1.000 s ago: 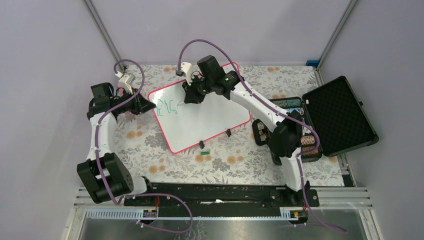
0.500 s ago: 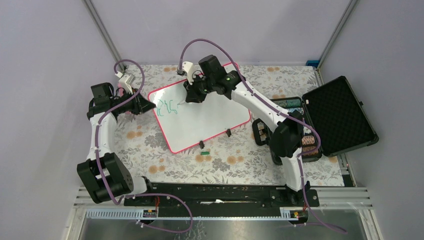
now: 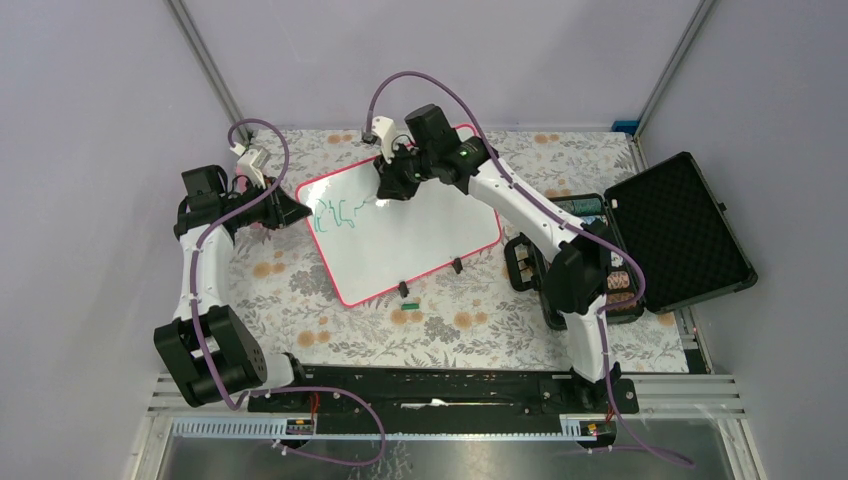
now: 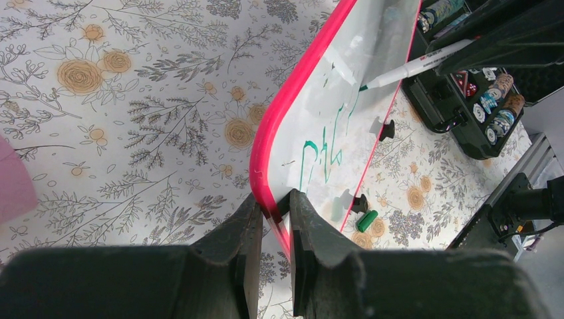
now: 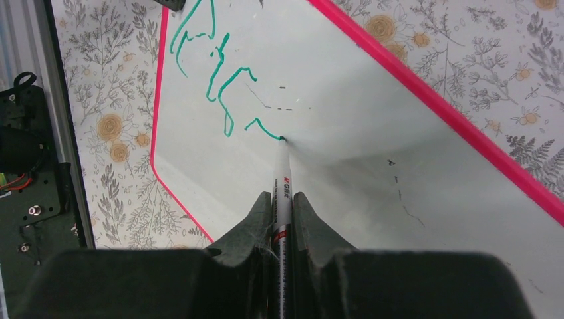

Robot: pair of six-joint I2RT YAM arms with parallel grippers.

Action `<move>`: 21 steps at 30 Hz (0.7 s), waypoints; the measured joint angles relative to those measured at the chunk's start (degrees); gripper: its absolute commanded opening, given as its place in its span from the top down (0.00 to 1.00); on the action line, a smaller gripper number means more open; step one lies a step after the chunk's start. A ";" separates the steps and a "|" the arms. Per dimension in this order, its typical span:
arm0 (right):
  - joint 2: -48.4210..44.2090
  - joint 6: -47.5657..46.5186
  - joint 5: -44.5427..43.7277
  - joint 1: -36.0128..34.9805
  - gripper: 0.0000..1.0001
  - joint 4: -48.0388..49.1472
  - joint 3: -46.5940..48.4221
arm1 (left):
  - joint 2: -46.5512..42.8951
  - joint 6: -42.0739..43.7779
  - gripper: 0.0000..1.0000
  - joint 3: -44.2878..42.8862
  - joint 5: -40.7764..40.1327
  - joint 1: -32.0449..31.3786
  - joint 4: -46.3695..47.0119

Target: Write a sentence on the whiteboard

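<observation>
**Asker:** What is at the far left?

**Describer:** The left gripper (image 4: pixel 274 207) is clamped on the pink-red frame at the left corner of the whiteboard (image 3: pixel 420 245). The board is held up at a slant over a flowered tablecloth (image 3: pixel 300 290) in the middle of the table. A pink shape at the left edge of the wrist view is cut off, and I cannot tell what it is.

**Asker:** How would the board handle?

**Describer:** My guess is stiff and light, with a glossy face that fingers would slide on. The frame is the place to take hold (the left jaws sit exactly there). Pinned at one corner only, it might swivel under a hard stroke.

**Asker:** And the writing?

**Describer:** The sentence (image 5: pixel 216 80) is a few thin green scrawled letters near the board's left end. I cannot make out what they spell. The board is blank to the right of them, so I judge the writing far from finished. A small green cap (image 3: pixel 406 303) lies on the cloth just beside the board's near edge.

**Asker:** Further right?

**Describer:** The right gripper (image 5: pixel 282 203) is closed on a white marker (image 5: pixel 282 176), whose tip touches the board at the end of the last stroke. The barrel looks thin and smooth, so light pressure seems wise. Seen from above, the tip sticks out to the left of the gripper. At the far right stands an open black case (image 3: pixel 680 230), with the right arm covering part of its contents.
</observation>
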State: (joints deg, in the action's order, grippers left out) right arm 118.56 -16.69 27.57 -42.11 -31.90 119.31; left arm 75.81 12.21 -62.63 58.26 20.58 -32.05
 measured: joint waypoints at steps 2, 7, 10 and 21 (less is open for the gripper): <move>0.33 0.02 -0.11 0.04 1.00 -0.50 1.25 | 0.00 0.00 1.00 0.00 0.04 0.00 -0.02; 2.19 0.20 -0.33 0.15 1.00 -0.61 6.08 | 0.00 0.00 1.00 0.00 0.07 -0.02 0.00; 2.51 0.22 -0.50 0.04 1.00 -0.70 6.82 | 0.00 0.00 1.00 0.00 0.04 -0.02 -0.02; 3.34 0.20 -0.48 -1.68 1.00 -1.33 6.97 | -0.02 0.00 1.00 0.00 0.00 -0.02 -0.02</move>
State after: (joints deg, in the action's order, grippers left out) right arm 121.91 -16.49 27.09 -43.79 -33.23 126.28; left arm 75.79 12.21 -62.63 58.26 20.56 -32.08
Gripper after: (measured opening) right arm 0.161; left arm 0.180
